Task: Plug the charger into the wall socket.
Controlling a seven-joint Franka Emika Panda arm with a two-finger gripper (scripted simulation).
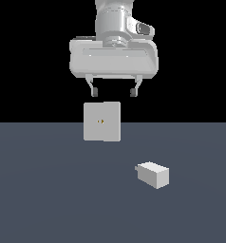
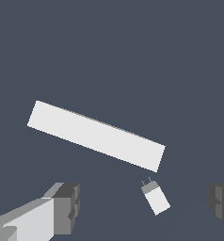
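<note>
The floor (image 1: 48, 190) is presenting as a flat, uniform slate-blue surface with no texture, seams or markings. In the exterior view it is occupying the lower half of the frame and is ending at a straight horizontal edge. Above that edge, the backdrop (image 1: 29, 57) is rendering as solid black. In the wrist view the same slate-blue surface is filling the whole frame. Lighting is appearing even and diffuse.
</note>
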